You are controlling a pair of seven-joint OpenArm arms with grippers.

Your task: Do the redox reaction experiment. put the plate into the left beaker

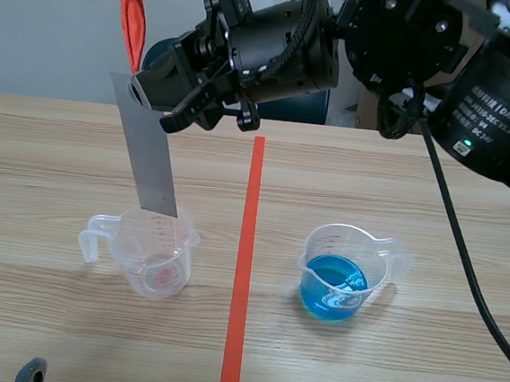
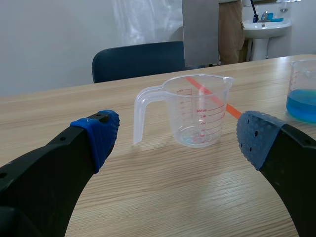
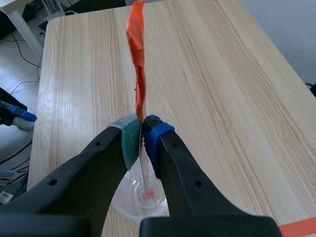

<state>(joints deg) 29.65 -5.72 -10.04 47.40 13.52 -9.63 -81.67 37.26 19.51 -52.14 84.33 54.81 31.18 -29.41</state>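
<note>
Grey metal plate (image 1: 150, 149) hangs tilted over the left beaker (image 1: 155, 255), its lower edge just above the rim and not yet inside. The right arm's tool (image 3: 141, 129) is clamped on the plate's upper end, where an orange-red tag (image 1: 133, 28) sticks up. This clear beaker stands on the wooden surface (image 1: 51, 149) left of the orange-red tape line, with a faint pinkish trace at its bottom. The right beaker (image 1: 344, 275), across the line, holds blue liquid. The left arm's tool (image 2: 177, 134) sits low at the near left, its fingers wide apart, facing the left beaker.
</note>
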